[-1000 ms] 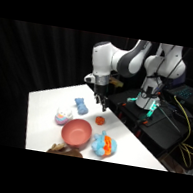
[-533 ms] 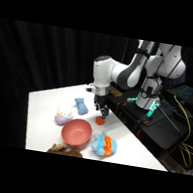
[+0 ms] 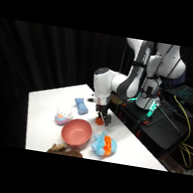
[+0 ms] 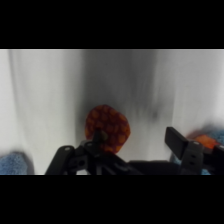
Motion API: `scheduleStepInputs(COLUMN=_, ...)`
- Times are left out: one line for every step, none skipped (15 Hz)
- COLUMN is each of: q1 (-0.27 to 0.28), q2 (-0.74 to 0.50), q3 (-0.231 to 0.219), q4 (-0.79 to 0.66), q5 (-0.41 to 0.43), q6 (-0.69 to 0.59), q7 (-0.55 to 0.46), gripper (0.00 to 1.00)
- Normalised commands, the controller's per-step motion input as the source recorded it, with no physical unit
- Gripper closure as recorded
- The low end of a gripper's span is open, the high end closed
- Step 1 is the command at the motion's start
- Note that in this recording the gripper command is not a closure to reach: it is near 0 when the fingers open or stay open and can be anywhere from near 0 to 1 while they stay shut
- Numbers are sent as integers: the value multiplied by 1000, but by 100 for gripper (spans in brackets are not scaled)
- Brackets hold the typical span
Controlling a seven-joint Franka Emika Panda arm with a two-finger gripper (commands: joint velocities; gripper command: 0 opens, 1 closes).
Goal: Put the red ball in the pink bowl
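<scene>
- White rectangular table (image 3: pixel 47 107): fills the lower left of the side view.
- White jointed robot arm (image 3: pixel 118 82): reaches in from the upper right, bent down to the table's centre.
- Round, deep salmon-pink bowl (image 3: pixel 76 132): stands lower centre, left of a blue plush toy with orange patches (image 3: pixel 103 144).
- Black two-finger gripper (image 4: pixel 135 140): fingers spread wide at the wrist view's bottom edge, gripping nothing.
- Small red-orange round ball (image 4: pixel 107 128): rests on the table between the fingers, near the left one; in the side view, right of and above the bowl.
</scene>
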Motion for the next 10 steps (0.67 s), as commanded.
scheduleStepInputs(q1=-149, q2=134, q3=112, q4=77, q5=153, q6=90, q7=-275, gripper=0)
scheduleStepInputs(q1=-143, q2=122, q3=100, q4=78, q5=137, q6=89, q7=-265, gripper=0)
scheduleStepInputs(q1=-131, q2=110, q3=83, q4=82, q5=109, q6=95, q7=-249, gripper=0)
scheduleStepInputs(q1=-122, q2=94, q3=76, q4=85, q5=96, q6=95, q7=-236, gripper=5)
scheduleStepInputs(q1=-120, q2=83, q3=77, q4=83, q5=92, q6=98, q7=-230, gripper=69)
scheduleStepInputs(q1=-118, q2=78, q3=80, q4=79, q5=93, q6=106, q7=-223, gripper=100)
scheduleStepInputs(q1=-115, q2=72, q3=85, q4=73, q5=97, q6=110, q7=-218, gripper=100)
scheduleStepInputs(q1=-108, q2=58, q3=87, q4=60, q5=98, q6=117, q7=-210, gripper=100)
scheduleStepInputs(q1=-99, q2=40, q3=86, q4=42, q5=95, q6=124, q7=-199, gripper=100)
scheduleStepInputs(q1=-95, q2=18, q3=87, q4=24, q5=101, q6=129, q7=-189, gripper=100)
